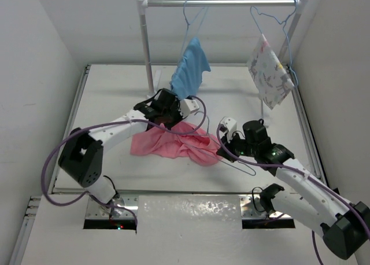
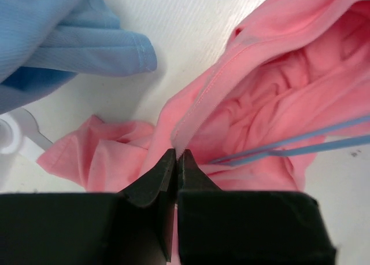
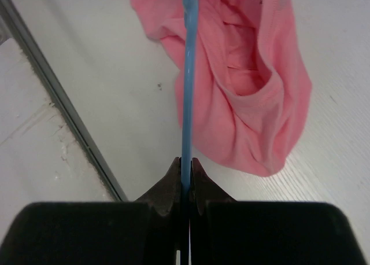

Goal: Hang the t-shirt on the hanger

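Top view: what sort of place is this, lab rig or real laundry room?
Most likely a lab test cell, not a home: plain white walls box in a white table, and a small garment rail stands on it holding a blue shirt and a patterned cloth.

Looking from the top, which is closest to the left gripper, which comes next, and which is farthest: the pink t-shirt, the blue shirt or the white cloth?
From the left gripper, in the top view:
1. The t-shirt: pinched in its shut jaws, right under it.
2. The blue shirt: hanging just behind it, mid-rail.
3. The white cloth: hanging far off at the rail's right end.
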You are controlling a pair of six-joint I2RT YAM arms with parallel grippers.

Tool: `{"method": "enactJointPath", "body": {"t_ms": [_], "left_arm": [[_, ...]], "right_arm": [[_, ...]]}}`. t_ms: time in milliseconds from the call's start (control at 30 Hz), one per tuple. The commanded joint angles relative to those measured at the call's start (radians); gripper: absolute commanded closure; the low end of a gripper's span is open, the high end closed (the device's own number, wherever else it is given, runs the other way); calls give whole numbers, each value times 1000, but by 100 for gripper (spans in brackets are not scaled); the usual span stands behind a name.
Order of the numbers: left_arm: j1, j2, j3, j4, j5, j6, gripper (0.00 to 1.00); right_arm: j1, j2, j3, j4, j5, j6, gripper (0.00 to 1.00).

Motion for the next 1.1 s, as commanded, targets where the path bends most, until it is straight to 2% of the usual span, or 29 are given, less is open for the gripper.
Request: {"method": "enactJointPath", "body": {"t_ms": [0,67,167,300,433,533,667,733,867,933,967,1000,1067], "left_arm": [[-1,-155,-34,52,112,71,100],[-1,-221,-70,46,188,124,100],[-1,-304,-112,29,283,220,100],[-1,-344,-109,-110,438,355,100],[-3,-350,-88,-134,536,355,100],[-30,-328,-23,-163,593,328,100],[-185,-289,55,-206,545,282,100],[-190,-271,41,-206,562,294,100],[-168,-269,-78,-108,475,283,100],[-133,-265,-138,-54,432,240,96],[-118,-263,-161,-43,426,230,92],[-106,-259,-172,-32,414,214,83],[-76,-246,-187,-9,387,210,76]], "right_arm": [[40,13,-28,128,-104,-23,100],[47,-6,-64,200,-168,-22,100],[47,-39,-87,244,-156,-17,100],[47,-67,-93,283,-126,-29,100],[49,-49,-98,332,-259,-95,100],[49,-30,-116,405,-285,-120,100],[49,54,-145,565,-337,-82,100],[47,74,-183,675,-342,-65,100],[47,144,-211,724,-342,-56,100],[47,158,-234,747,-337,-50,100],[47,165,-245,766,-336,-46,100],[47,177,-271,816,-334,-39,100],[47,197,-292,862,-336,12,100]]}}
